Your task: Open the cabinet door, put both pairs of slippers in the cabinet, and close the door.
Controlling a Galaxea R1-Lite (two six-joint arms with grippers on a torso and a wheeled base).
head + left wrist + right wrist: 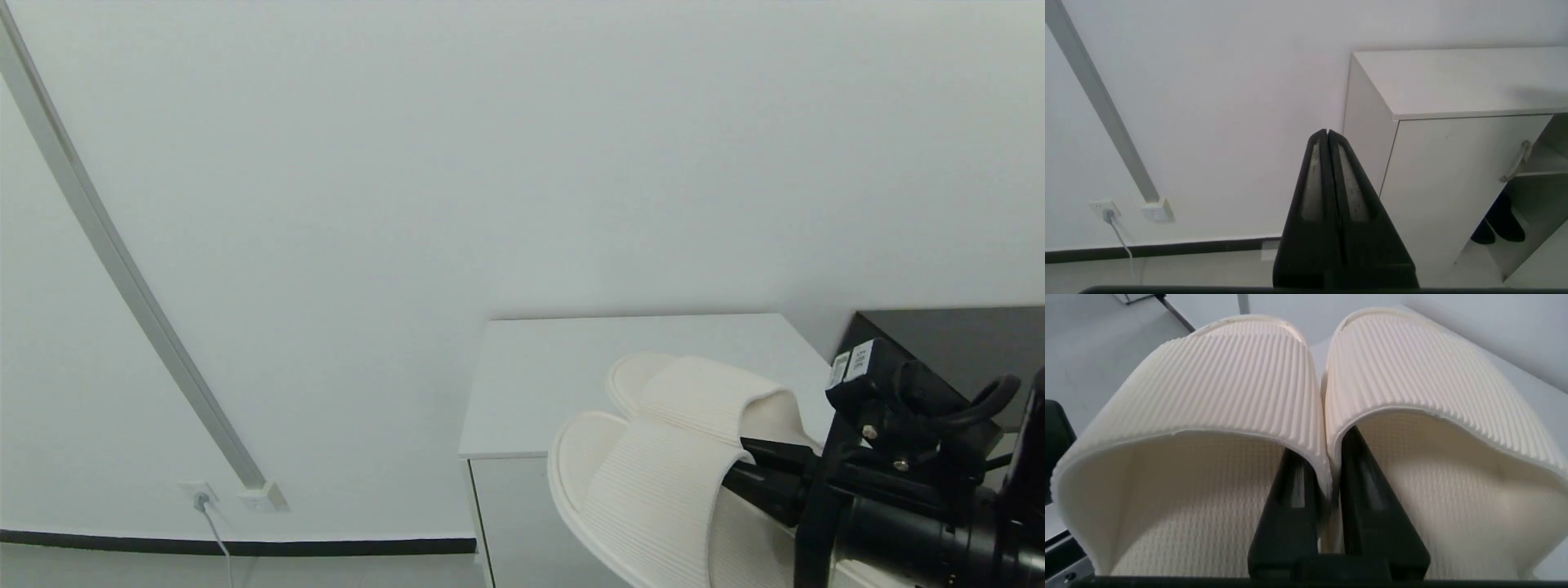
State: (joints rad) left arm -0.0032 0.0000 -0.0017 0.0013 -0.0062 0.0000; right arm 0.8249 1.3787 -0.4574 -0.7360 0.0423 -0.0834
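**Slippers held up in front of the cabinet**

In the head view the white cabinet (571,367) stands toward 5 o'clock, against the wall. The pair of slippers (669,457) hangs in front of its top, over the 5 o'clock corner, toes pointing to 10 o'clock.

The right gripper (1328,478) carries them. One finger sits inside each slipper, and the two are clamped on the inner strap walls that meet in the middle. That grip probably explains why both slippers travel as one bundle, side by side and level, ready to slide into a shelf.

The left gripper (1328,139) is empty with its fingers pressed together. It sits well apart from the cabinet, out toward the cabinet's 9 o'clock side, likely so that it stays out of the way.

Past it is the door (1454,188) with its handle (1514,161). Beside the handle the inside lies open, with a shelf and a pair of dark shoes (1500,229) below it. The opening step therefore looks done, and placing this pair is the step in hand.
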